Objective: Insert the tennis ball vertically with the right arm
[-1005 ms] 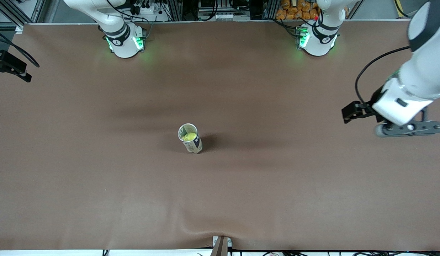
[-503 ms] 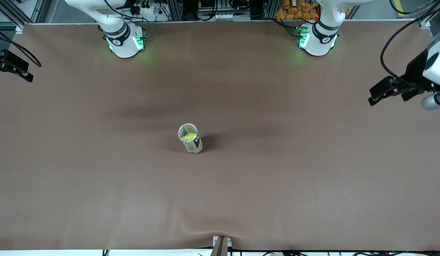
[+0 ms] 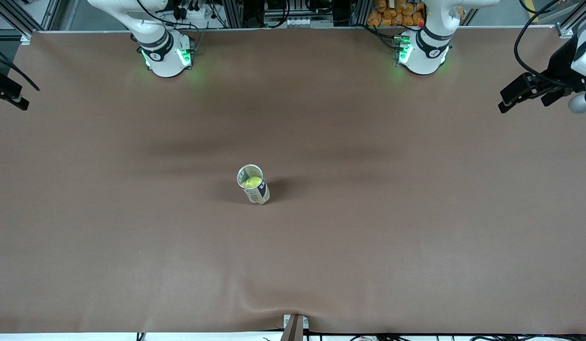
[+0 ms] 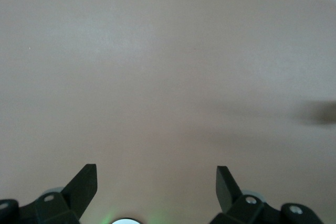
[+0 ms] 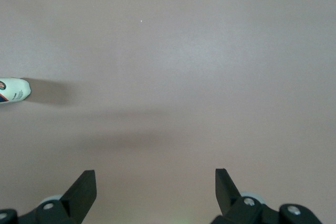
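A tennis-ball can (image 3: 254, 185) stands upright in the middle of the brown table mat (image 3: 392, 237), its mouth open. A yellow-green tennis ball (image 3: 251, 182) sits inside it. My right gripper (image 5: 155, 187) is open and empty above bare mat; only a black part of it (image 3: 7, 90) shows at the right arm's end of the table. The can's base shows at the edge of the right wrist view (image 5: 13, 90). My left gripper (image 4: 156, 184) is open and empty, held up at the left arm's end of the table (image 3: 520, 94), well away from the can.
The two arm bases (image 3: 166, 54) (image 3: 421, 52) stand along the table's edge farthest from the front camera. A small bracket (image 3: 295, 327) sits at the edge nearest that camera. The mat has a slight ripple near it.
My left gripper has risen and drawn back toward the left arm's end of the table. My right gripper has slid a little farther out at its own end. The can has not moved.
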